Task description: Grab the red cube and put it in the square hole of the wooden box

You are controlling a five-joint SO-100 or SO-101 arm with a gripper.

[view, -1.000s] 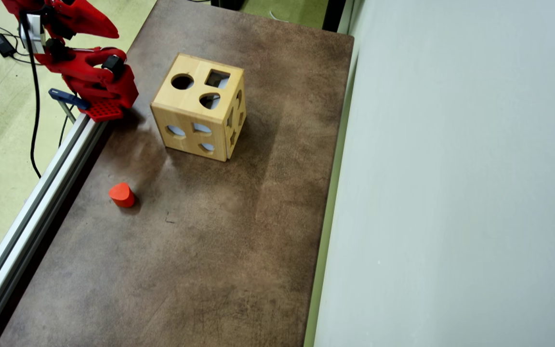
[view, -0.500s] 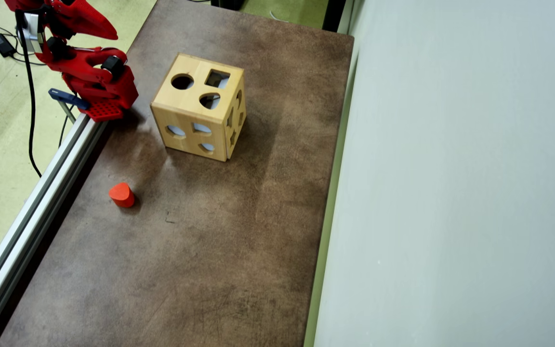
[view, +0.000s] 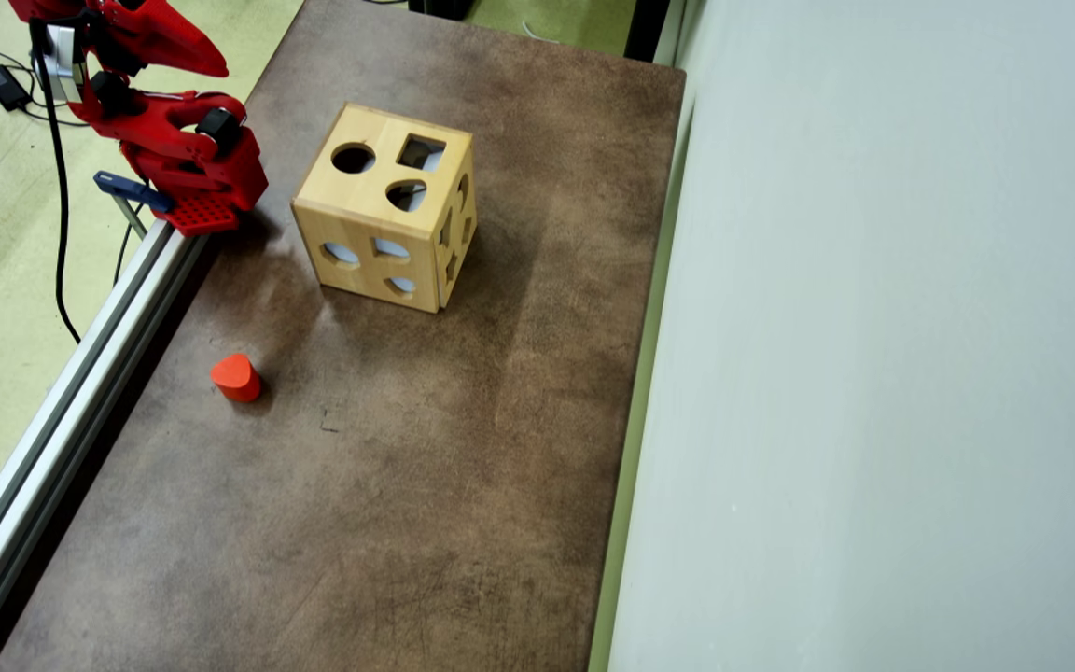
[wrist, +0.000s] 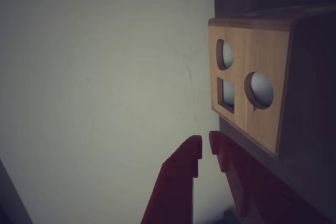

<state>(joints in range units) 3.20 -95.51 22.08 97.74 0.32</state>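
Observation:
The wooden box (view: 379,210) stands on the brown table, its top face showing a round hole, a teardrop hole and the square hole (view: 421,152). The wrist view shows the box (wrist: 262,114) at the right with the square hole (wrist: 227,94) on the face towards the camera. The red cube is out of view in both views. My red gripper (view: 211,63) is folded back at the table's far left corner, left of the box and apart from it. Its fingertips (wrist: 206,146) are nearly touching, with nothing between them.
An orange-red block with a teardrop top (view: 236,377) stands near the table's left edge. An aluminium rail (view: 62,420) runs along that edge, with the arm's base clamped to it. A pale wall (view: 873,373) borders the table on the right.
The folded arm's upper part has shifted very slightly to the left. The box and the orange-red block have not moved.

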